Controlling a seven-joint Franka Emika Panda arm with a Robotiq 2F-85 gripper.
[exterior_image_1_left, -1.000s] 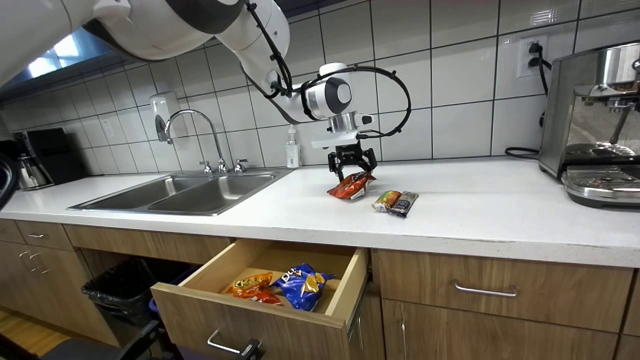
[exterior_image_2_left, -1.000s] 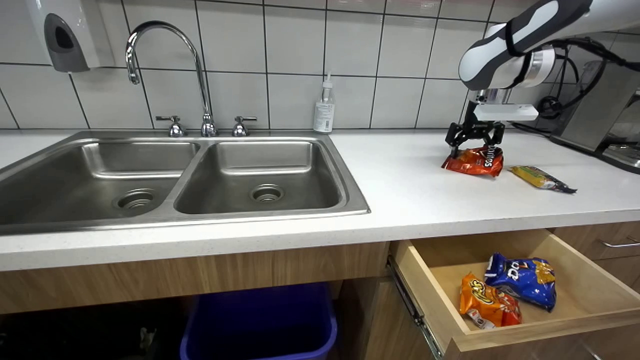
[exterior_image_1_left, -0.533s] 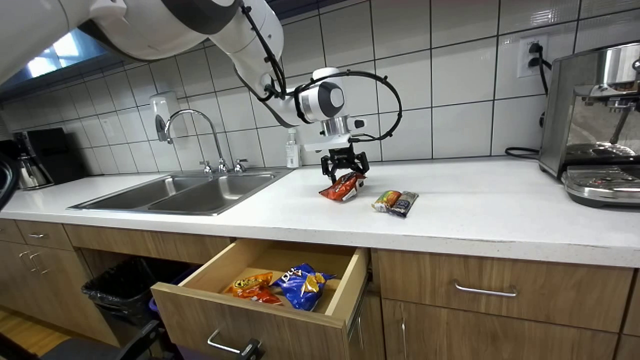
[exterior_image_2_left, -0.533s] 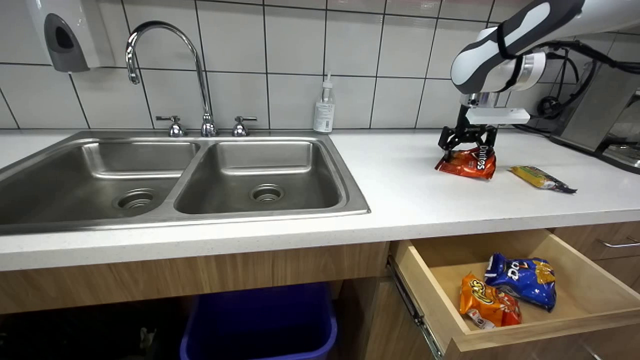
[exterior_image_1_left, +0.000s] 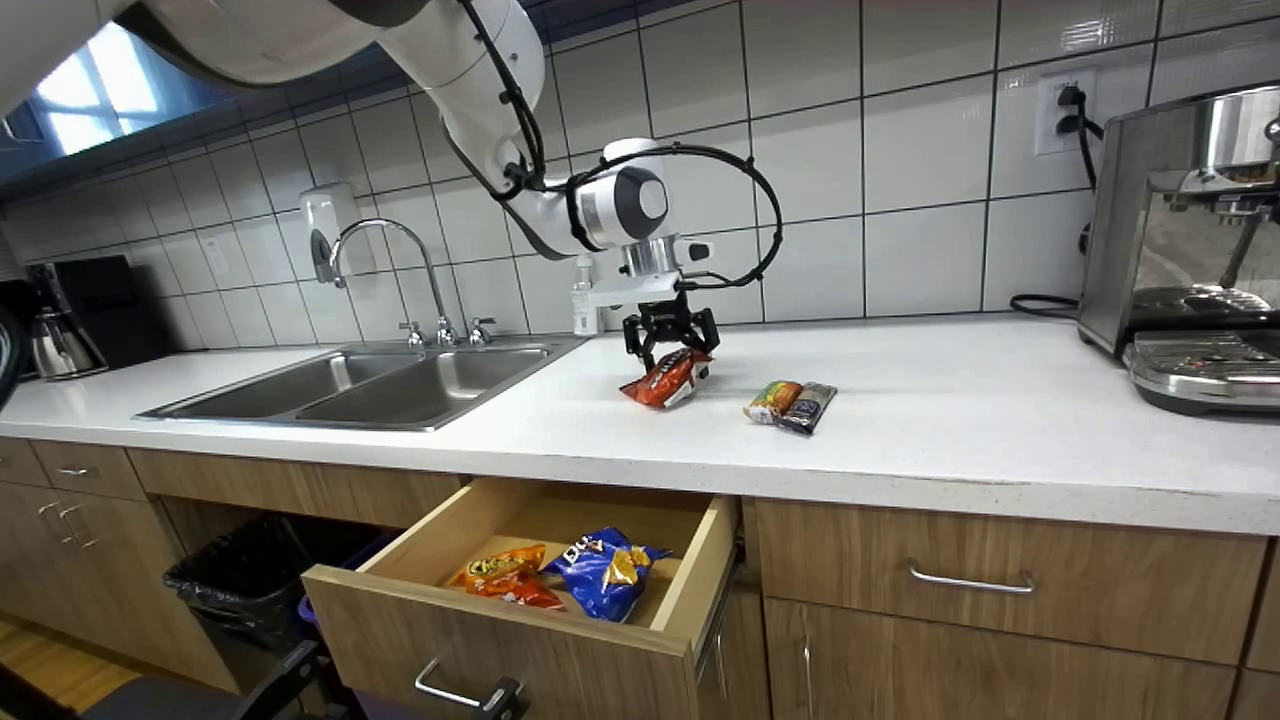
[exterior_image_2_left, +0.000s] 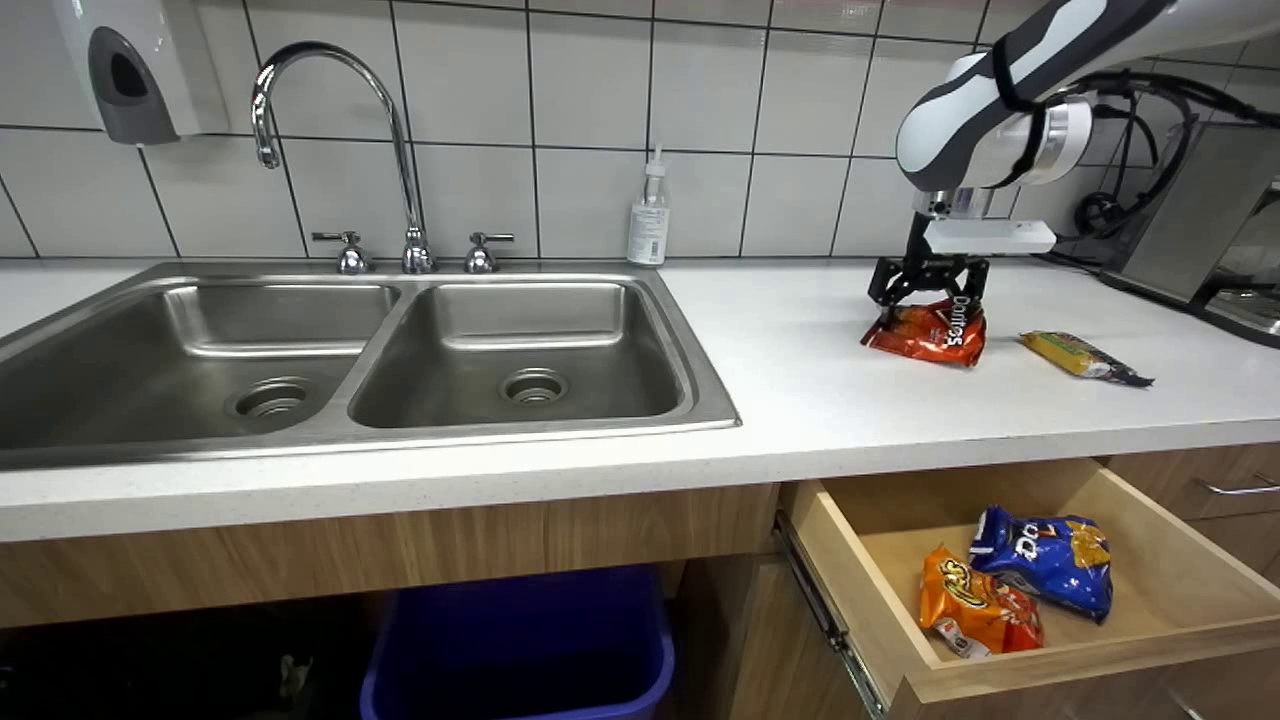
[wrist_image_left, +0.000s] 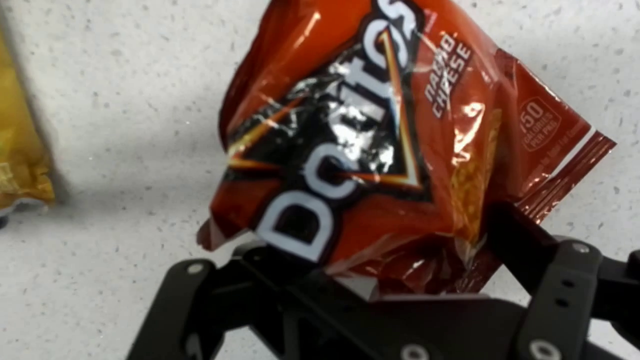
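The hand (exterior_image_2_left: 926, 310) is open around a red Doritos bag (wrist_image_left: 380, 155) on the desk (exterior_image_2_left: 800, 380), to the right of the sink (exterior_image_2_left: 374, 350) in both exterior views; whether the hand touches the desk is unclear. Farther from the sink, a yellow packet (exterior_image_1_left: 772, 402) and a dark packet (exterior_image_1_left: 808, 408) lie side by side. Below the sink's level, a pulled-out drawer (exterior_image_1_left: 560, 650) holds an orange bag (exterior_image_2_left: 972, 605) and a blue bag (exterior_image_2_left: 1045, 562).

Sink (exterior_image_2_left: 360, 370) looks satin steel from here; beside it, glossy crinkled plastic bag (wrist_image_left: 370, 155), matt jaws; around it, smooth bench (exterior_image_2_left: 800, 370).
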